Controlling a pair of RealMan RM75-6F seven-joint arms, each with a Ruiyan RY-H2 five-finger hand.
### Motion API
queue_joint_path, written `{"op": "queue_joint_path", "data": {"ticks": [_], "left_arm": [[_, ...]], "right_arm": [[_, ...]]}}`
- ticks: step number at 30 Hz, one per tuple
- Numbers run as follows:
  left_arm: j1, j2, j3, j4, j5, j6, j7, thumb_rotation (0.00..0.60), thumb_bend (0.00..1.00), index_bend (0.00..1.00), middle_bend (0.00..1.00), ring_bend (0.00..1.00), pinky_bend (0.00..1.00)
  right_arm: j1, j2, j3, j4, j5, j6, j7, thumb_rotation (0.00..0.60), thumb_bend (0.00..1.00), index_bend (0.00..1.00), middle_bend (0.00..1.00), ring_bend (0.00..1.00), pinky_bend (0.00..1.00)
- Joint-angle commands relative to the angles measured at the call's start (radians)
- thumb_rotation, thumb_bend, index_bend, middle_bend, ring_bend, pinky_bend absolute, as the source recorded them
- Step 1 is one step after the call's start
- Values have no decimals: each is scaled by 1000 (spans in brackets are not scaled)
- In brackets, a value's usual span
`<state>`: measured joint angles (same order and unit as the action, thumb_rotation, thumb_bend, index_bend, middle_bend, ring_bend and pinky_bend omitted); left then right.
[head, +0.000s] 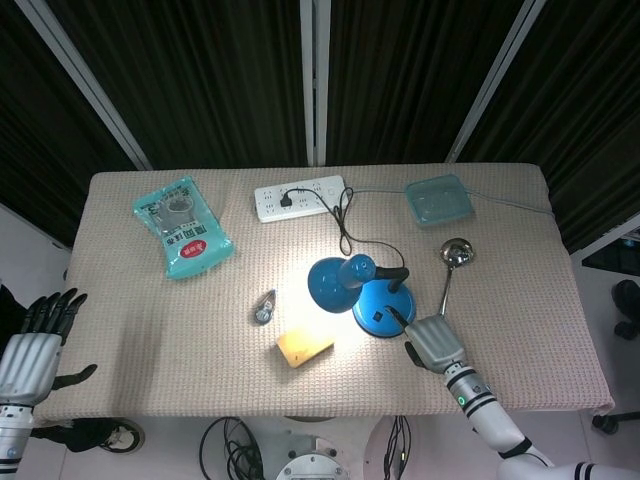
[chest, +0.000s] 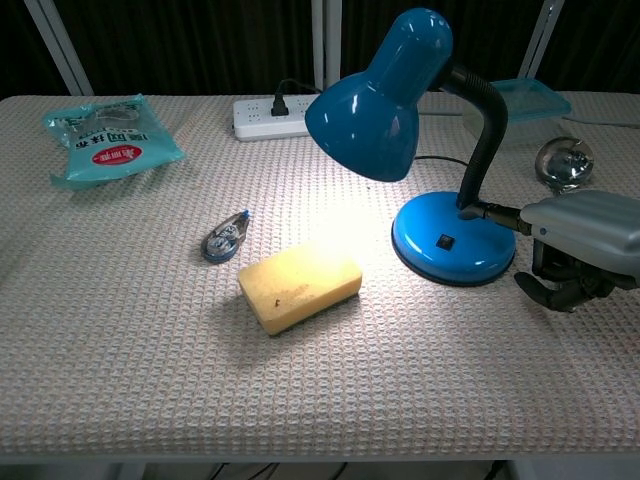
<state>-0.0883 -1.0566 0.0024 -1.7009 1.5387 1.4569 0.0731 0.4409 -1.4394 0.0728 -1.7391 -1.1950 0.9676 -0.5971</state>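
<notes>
Here, right robot hand (chest: 578, 243) hovering just right of blue desk lamp (chest: 452, 235) base on table (chest: 300, 400), one finger extending over base rim, others curled, gripping nothing. Ladle (head: 451, 262) lying behind hand.

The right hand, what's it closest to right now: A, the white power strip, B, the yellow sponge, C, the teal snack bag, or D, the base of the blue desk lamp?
D: in both views the right hand sits right beside the round base of the blue desk lamp, one finger stretched toward it, while the sponge, power strip and snack bag lie well away.
</notes>
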Motion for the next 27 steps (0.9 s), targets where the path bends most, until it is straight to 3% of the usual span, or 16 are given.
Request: {"op": "queue_joint_path", "data": {"ticks": [1,27], "left_arm": [[-1,1,0,1,1,-1,-4,600,86,1,0,0,0],[-3,-2,-2,15,-12,-8,-19,600,85,1,0,0,0]], "right_arm": [[11,-6,-5,-2,11,-4,0,600,561,0,1000,935,888],[72,-32,-53,23,81,-5,-6,600,607,0,1000,936,888]]}}
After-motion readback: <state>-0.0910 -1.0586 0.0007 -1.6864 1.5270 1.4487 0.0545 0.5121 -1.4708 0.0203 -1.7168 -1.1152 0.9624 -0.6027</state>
